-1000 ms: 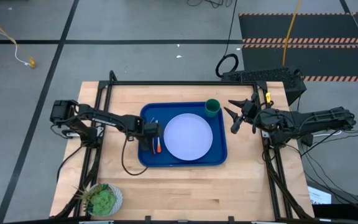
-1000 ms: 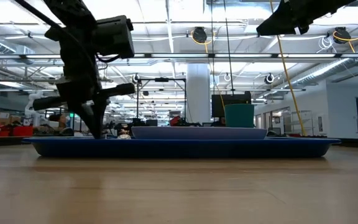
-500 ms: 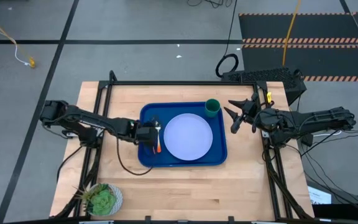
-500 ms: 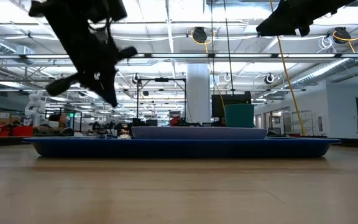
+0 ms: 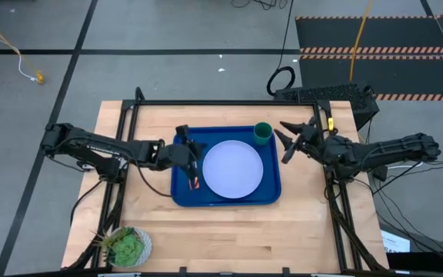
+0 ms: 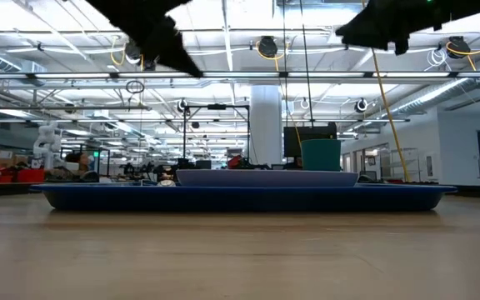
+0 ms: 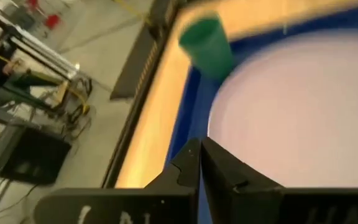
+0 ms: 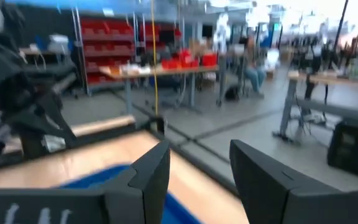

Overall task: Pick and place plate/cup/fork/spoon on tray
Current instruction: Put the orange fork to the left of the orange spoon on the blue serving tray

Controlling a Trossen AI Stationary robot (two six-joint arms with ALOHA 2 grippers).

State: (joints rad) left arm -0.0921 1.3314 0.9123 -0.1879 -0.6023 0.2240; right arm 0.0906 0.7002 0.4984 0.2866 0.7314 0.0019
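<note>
**Left gripper up off the tray, cutlery left lying beside the plate**

Left gripper (image 5: 193, 149) has lifted clear of the tray (image 5: 271, 196): a second ago the low view had it reaching down to the tray's near end, half a second ago it was partway up, and now only a dark piece of it (image 6: 152, 33) shows at the top of that view. From above it has also shifted a little toward the far left corner of the tray. Its fingers (image 7: 194, 168) are pressed together with nothing between them.

Just below the left gripper in the high view, an orange handle (image 5: 193, 183) lies inside the tray, close against the plate's left edge. Whether this is the fork or the spoon cannot be told, nor whether both lie there. The plate (image 5: 233, 169) sits flat in the middle of the tray, immediately right of the gripper. The cup (image 5: 262, 133) stands upright in the tray's far right corner, beyond the plate from the gripper and apart from it.

Right gripper (image 5: 288, 144) hovers off the tray's right edge, near the cup, raised above the table; it has edged slightly toward the cup. Its fingers (image 8: 145, 171) are partly open and empty.

A small potted plant (image 5: 126, 246) stands at the table's near left corner, well apart from both grippers.
</note>
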